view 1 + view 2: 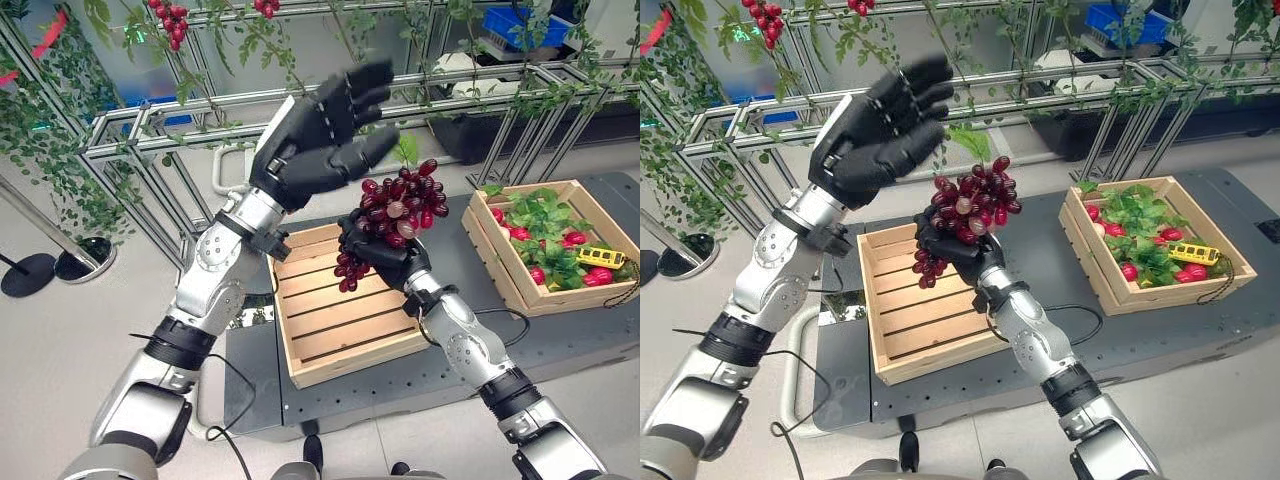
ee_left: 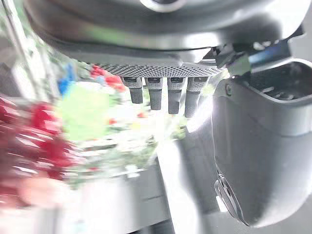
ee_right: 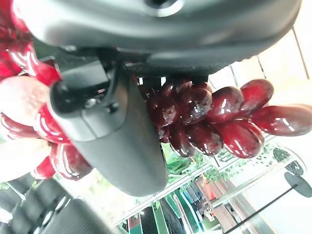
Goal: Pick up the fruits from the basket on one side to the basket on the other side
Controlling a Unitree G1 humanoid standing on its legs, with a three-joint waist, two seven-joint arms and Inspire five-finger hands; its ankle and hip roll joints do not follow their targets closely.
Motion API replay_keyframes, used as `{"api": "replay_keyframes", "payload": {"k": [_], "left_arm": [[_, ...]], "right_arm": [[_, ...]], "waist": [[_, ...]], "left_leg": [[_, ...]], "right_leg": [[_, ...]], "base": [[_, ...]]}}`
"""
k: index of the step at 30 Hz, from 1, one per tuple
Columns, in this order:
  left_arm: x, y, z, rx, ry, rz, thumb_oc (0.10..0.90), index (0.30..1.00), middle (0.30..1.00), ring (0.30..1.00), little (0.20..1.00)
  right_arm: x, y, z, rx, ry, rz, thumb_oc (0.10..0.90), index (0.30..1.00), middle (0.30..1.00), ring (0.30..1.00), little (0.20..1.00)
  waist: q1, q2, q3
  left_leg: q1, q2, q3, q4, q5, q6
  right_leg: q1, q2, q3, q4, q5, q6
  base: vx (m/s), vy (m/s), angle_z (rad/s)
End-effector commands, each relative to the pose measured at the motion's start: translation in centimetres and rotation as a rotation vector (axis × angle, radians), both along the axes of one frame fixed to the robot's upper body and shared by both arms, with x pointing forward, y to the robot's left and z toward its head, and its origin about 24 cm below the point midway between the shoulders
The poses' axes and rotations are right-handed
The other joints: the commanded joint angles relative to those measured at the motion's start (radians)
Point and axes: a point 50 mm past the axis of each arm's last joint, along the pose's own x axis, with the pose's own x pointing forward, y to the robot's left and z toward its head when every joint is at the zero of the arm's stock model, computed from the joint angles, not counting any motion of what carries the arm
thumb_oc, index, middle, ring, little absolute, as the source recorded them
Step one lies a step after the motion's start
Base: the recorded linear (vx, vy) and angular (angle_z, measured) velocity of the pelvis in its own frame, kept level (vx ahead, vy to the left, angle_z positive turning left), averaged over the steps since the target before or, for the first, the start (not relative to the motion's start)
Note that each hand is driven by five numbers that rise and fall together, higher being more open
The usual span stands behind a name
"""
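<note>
Right hand [image 1: 385,255] curled round a bunch of red grapes [image 1: 400,205], thumb clamped across it in the right wrist view, bunch lifted clear above the right edge of the empty crate [image 1: 340,325]. That crate sits at the worktop's [image 1: 560,345] near-left edge: bare slats, nothing in it.

Left hand [image 1: 325,130] is raised above and just left of the bunch, fingers straight and spread, holding nothing; no contact with the grapes that I can see.

Step, as I read it: mid-transfer, grapes in the air, just after a hand-over from the left hand to the right. Next move calls for the right hand carrying the bunch to the full crate on the right. Risk: loose grapes dangling off the lower end could snag the crate rim.

Far right of the worktop: full crate [image 1: 500,260] with green leaves, several small red fruits (too tangled to count) and 1 yellow toy bus [image 1: 600,257].

Count: 2 crates, 1 grape bunch, 1 bus.
</note>
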Motion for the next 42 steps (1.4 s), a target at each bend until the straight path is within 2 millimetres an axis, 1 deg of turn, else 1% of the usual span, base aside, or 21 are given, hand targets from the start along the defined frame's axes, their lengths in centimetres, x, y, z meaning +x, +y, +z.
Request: {"api": "replay_keyframes", "payload": {"k": [1,6,9,10,13,14,15,17,20,22,26,28,29,30,31,32,33,35,37,40,42], "left_arm": [[-0.9,1.9,2.7,-0.127,-0.192,0.079,0.8,0.9,0.9,0.9,0.9],[-1.1,3.0,1.9,-0.058,-0.177,0.191,0.8,0.9,0.9,0.9,0.9],[-1.3,3.9,-2.4,0.058,-0.03,0.27,0.8,0.9,0.9,0.9,0.9],[-1.3,3.9,-2.4,0.058,-0.029,0.27,0.8,0.9,0.9,0.9,0.9],[-2.3,6.1,-10.5,0.164,0.38,0.317,0.8,0.9,0.9,0.9,0.9],[-3.0,6.4,-11.9,0.171,0.426,0.306,0.8,0.9,0.9,0.9,0.9],[-4.4,6.7,-15.4,0.193,0.614,0.304,0.8,0.9,0.9,0.9,0.9],[-5.7,7.1,-18.0,0.169,0.757,0.332,0.8,0.9,0.9,0.9,0.9],[-6.6,7.8,-19.5,0.052,0.867,0.373,0.8,0.9,0.9,0.9,0.9],[-7.1,8.3,-20.1,-0.022,0.894,0.431,0.8,0.9,0.9,0.9,0.9],[-7.1,7.5,-19.8,-0.224,0.87,0.373,0.8,0.9,0.9,0.9,0.9],[-6.6,7.1,-18.4,-0.289,0.775,0.338,0.8,0.9,0.9,0.9,0.9],[-6.5,7.2,-17.4,-0.316,0.705,0.337,0.8,0.9,0.9,0.9,0.9],[-6.4,7.5,-16.6,-0.342,0.644,0.355,0.8,0.9,0.9,0.9,0.9],[-6.4,7.5,-16.2,-0.357,0.611,0.37,0.8,0.9,0.9,0.9,0.9],[-6.1,7.5,-15.6,-0.374,0.579,0.376,0.8,0.9,0.9,0.9,0.9],[-5.5,7.3,-15.4,-0.375,0.556,0.363,0.8,0.9,0.9,0.9,0.9],[-3.7,6.5,-14.3,-0.349,0.512,0.365,0.8,0.9,0.9,0.9,0.9],[-2.5,5.7,-12.6,-0.326,0.463,0.354,0.8,0.9,0.9,0.9,0.9],[-2.7,6.0,-12.5,-0.3,0.433,0.359,0.8,0.9,0.9,0.9,0.9],[-3.5,6.5,-12.8,-0.274,0.431,0.361,0.8,0.9,0.9,0.9,0.9]], "right_arm": [[0.3,-0.3,3.8,0.135,-0.199,-0.03,0.4,0.3,0.3,0.3,0.3],[-0.2,-1.6,3.9,0.119,-0.246,-0.082,0.4,0.3,0.3,0.3,0.3],[-1.3,-2.9,3.6,0.11,-0.291,-0.13,0.4,0.3,0.3,0.3,0.3],[-1.3,-2.9,3.5,0.109,-0.29,-0.13,0.4,0.3,0.3,0.3,0.3],[-3.4,-5.2,2.7,0.063,-0.32,-0.203,0.4,0.3,0.3,0.3,0.3],[-3.9,-5.8,2.6,0.05,-0.326,-0.218,0.4,0.3,0.3,0.3,0.3],[-4.7,-7.2,2.5,0.038,-0.333,-0.247,0.4,0.3,0.3,0.3,0.3],[-5.1,-8.0,2.6,0.035,-0.341,-0.263,0.4,0.3,0.3,0.3,0.3],[-5.4,-8.8,2.9,0.036,-0.366,-0.269,0.4,0.3,0.3,0.3,0.3],[-5.5,-9.0,3.1,0.036,-0.38,-0.263,0.4,0.3,0.3,0.3,0.3],[-5.2,-9.3,3.7,0.02,-0.387,-0.274,0.4,0.3,0.3,0.3,0.3],[-4.5,-9.6,4.7,0.012,-0.414,-0.268,0.4,0.3,0.3,0.3,0.3],[-4.2,-9.6,5.4,0.013,-0.445,-0.253,0.4,0.3,0.3,0.3,0.3],[-4.2,-9.6,5.8,0.015,-0.471,-0.231,0.4,0.3,0.3,0.3,0.3],[-4.3,-9.5,5.8,0.021,-0.483,-0.218,0.4,0.3,0.3,0.3,0.3],[-4.2,-8.9,5.7,0.031,-0.502,-0.205,0.4,0.3,0.3,0.3,0.3],[-4.0,-8.4,5.7,0.037,-0.513,-0.212,0.4,0.3,0.3,0.3,0.3],[-3.4,-7.8,6.2,0.075,-0.525,-0.234,0.4,0.3,0.3,0.3,0.3],[-2.8,-7.6,7.0,0.093,-0.536,-0.255,0.4,0.3,0.3,0.3,0.3],[-2.7,-7.6,7.0,0.104,-0.526,-0.259,0.4,0.3,0.3,0.3,0.3],[-3.2,-7.8,6.2,0.106,-0.52,-0.265,0.4,0.3,0.3,0.3,0.3]], "waist": [[0.009,-0.022,-0.161],[0.013,-0.022,-0.161],[0.019,-0.023,-0.153],[0.019,-0.023,-0.155],[0.022,-0.024,-0.141],[0.022,-0.024,-0.14],[0.021,-0.024,-0.13],[0.018,-0.026,-0.117],[0.017,-0.027,-0.097],[0.018,-0.03,-0.082],[0.031,-0.046,-0.055],[0.048,-0.07,-0.037],[0.057,-0.081,-0.025],[0.064,-0.082,-0.018],[0.067,-0.072,-0.013],[0.065,-0.059,-0.005],[0.044,-0.05,-0.007],[0.032,-0.035,-0.003],[0.03,-0.04,0.0],[0.028,-0.034,-0.012],[0.028,-0.032,-0.026]], "left_leg": [[0.078,0.066,0.02,0.002,-0.15,-0.056],[0.076,0.066,0.019,0.002,-0.151,-0.054],[0.076,0.066,0.018,0.002,-0.153,-0.051],[0.076,0.066,0.019,0.002,-0.153,-0.051],[0.084,0.062,0.022,0.002,-0.159,-0.04],[0.086,0.062,0.025,0.002,-0.16,-0.038],[0.094,0.064,0.035,0.002,-0.161,-0.035],[0.098,0.069,0.044,0.002,-0.157,-0.031],[0.103,0.084,0.048,0.002,-0.149,-0.033],[0.099,0.096,0.041,0.002,-0.138,-0.039],[0.061,0.085,0.001,0.002,-0.102,-0.057],[0.024,0.042,-0.04,0.178,-0.141,-0.05],[-0.022,0.01,-0.071,0.386,-0.185,-0.039],[-0.054,-0.031,-0.106,0.51,-0.23,-0.013],[-0.069,-0.064,-0.148,0.499,-0.224,0.001],[-0.029,-0.083,-0.164,0.39,-0.263,0.018],[0.015,-0.066,-0.117,0.308,-0.295,0.028],[0.058,-0.072,-0.147,0.171,-0.267,0.032],[0.05,-0.08,-0.164,0.144,-0.256,0.029],[0.066,-0.09,-0.174,0.108,-0.261,0.039],[0.083,-0.098,-0.146,0.088,-0.273,0.052]], "right_leg": [[0.0,-0.063,0.025,0.0,-0.023,-0.02],[-0.003,-0.062,0.026,0.0,-0.022,-0.017],[-0.008,-0.063,0.025,0.0,-0.02,-0.014],[-0.008,-0.063,0.025,0.0,-0.02,-0.013],[-0.008,-0.058,0.035,0.0,-0.018,-0.012],[-0.009,-0.057,0.038,0.0,-0.017,-0.012],[-0.006,-0.054,0.041,0.0,-0.015,-0.013],[-0.004,-0.048,0.039,0.0,-0.012,-0.018],[-0.009,-0.03,0.035,0.042,-0.04,-0.038],[-0.026,-0.01,0.039,0.081,-0.068,-0.059],[-0.019,0.009,0.05,0.036,-0.04,-0.071],[-0.027,-0.007,0.082,0.018,-0.018,-0.071],[-0.04,-0.018,0.108,0.02,-0.006,-0.074],[-0.063,-0.02,0.128,0.041,-0.002,-0.08],[-0.081,-0.01,0.14,0.068,-0.004,-0.084],[-0.111,0.001,0.153,0.12,-0.012,-0.077],[-0.133,0.007,0.156,0.147,-0.019,-0.071],[-0.161,0.013,0.15,0.165,-0.017,-0.054],[-0.169,0.006,0.153,0.145,-0.001,-0.037],[-0.179,-0.003,0.17,0.109,0.027,-0.016],[-0.169,-0.014,0.175,0.04,0.071,0.0]], "base": [[0.0,0.0,0.0],[0.0,0.0,0.0],[0.0,0.0,0.0],[0.0,-0.019,-0.05],[0.02,-0.031,-0.05],[0.02,-0.065,-0.08],[0.0,-0.063,-0.1],[-0.01,-0.097,-0.15],[-0.03,-0.137,-0.13],[-0.07,-0.192,-0.03],[-0.17,-0.111,0.01],[-0.27,-0.008,-0.06],[-0.3,0.119,-0.39],[-0.36,0.18,-0.72],[-0.33,0.214,-0.93],[-0.29,0.207,-1.09],[-0.27,0.214,-0.91],[-0.3,0.158,-0.18],[-0.25,0.083,0.19],[-0.2,0.13,0.04],[-0.22,0.154,-0.08]]}}
